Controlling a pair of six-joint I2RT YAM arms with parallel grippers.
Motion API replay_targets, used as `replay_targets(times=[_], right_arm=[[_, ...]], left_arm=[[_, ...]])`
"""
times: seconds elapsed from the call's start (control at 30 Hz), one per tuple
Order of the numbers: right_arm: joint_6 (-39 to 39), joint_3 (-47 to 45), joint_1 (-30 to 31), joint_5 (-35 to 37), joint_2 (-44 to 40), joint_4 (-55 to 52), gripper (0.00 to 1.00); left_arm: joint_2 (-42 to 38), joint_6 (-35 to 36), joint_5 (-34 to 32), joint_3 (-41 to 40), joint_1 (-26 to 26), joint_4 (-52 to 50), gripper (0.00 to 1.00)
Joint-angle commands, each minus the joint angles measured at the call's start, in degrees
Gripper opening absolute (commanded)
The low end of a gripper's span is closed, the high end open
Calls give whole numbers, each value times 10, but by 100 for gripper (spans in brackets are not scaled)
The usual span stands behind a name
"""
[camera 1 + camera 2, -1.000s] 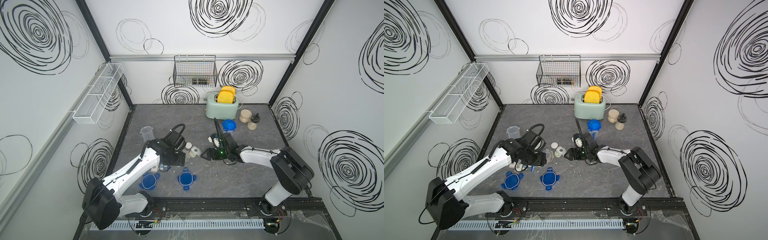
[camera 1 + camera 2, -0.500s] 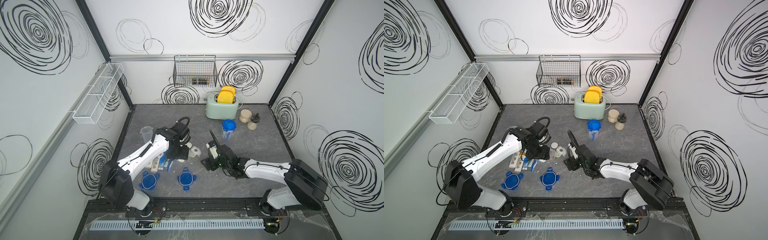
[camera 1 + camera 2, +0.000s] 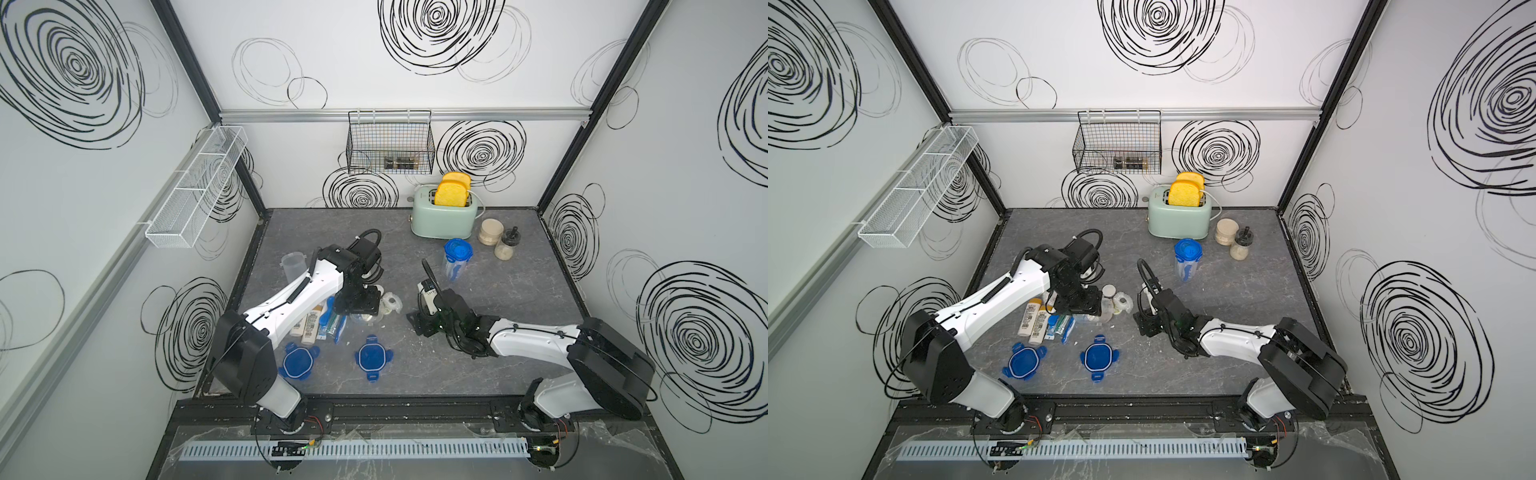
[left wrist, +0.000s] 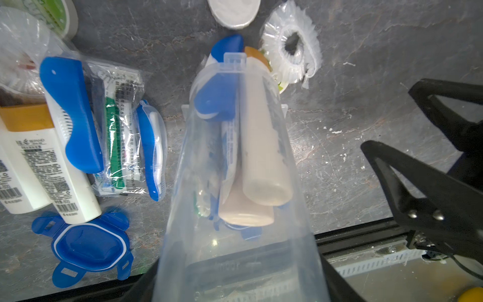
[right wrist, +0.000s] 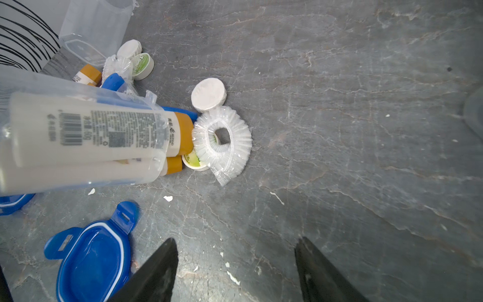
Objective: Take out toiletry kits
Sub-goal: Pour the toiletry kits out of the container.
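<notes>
By my reading the job is a little past halfway. One of the toiletry kits [image 4: 86, 146] lies loose on the table [image 3: 519, 299], at the left of the left wrist view: loose cream bottles [image 4: 65, 170], a blue comb [image 4: 73, 115], a wrapped toothpaste tube [image 4: 120, 146] and a toothbrush [image 4: 153, 149]. An empty container [image 3: 292, 266] stands left of centre in both top views, and two blue lids [image 3: 297, 361] lie near the lower middle. A second kit is partly out. The left gripper [image 3: 357, 302] is clamped round the closed end of a tipped clear container [image 4: 235, 183], whose mouth sits low near the table. Two bottles inside [image 4: 264, 146] and a blue handle [image 4: 217, 99] lie toward that mouth, and their tan caps poke past the rim and touch a clear-wrapped ring [image 5: 222, 141]. A white round tin [image 5: 208, 94] and a green-labelled tin [image 5: 193, 159] lie just beside the ring. A lidded container [image 3: 456, 259] stands right of centre below the toaster [image 3: 444, 216], unopened, so its kit remains to be taken out. The right gripper [image 5: 236, 272] has its jaws wide apart with nothing between them, at the bottom of the right wrist view over bare table. The ring lies above them in that frame, well apart. The tipped container's mouth is further up and to the left.
</notes>
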Motion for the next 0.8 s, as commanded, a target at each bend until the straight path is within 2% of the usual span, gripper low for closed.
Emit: replay_targets(times=[0.0, 0.17, 0.4, 0.77], right_arm=[[-5, 0, 0, 10, -3, 7, 73], [-5, -1, 0, 7, -2, 10, 73], [-4, 2, 0, 8, -3, 5, 73], [-2, -2, -2, 8, -5, 4, 73]], left_arm=[[12, 0, 9, 12, 4, -15, 13], [-8, -17, 21, 22, 5, -6, 13], [-34, -41, -8, 21, -10, 10, 12], [-41, -69, -27, -78, -12, 203, 7]])
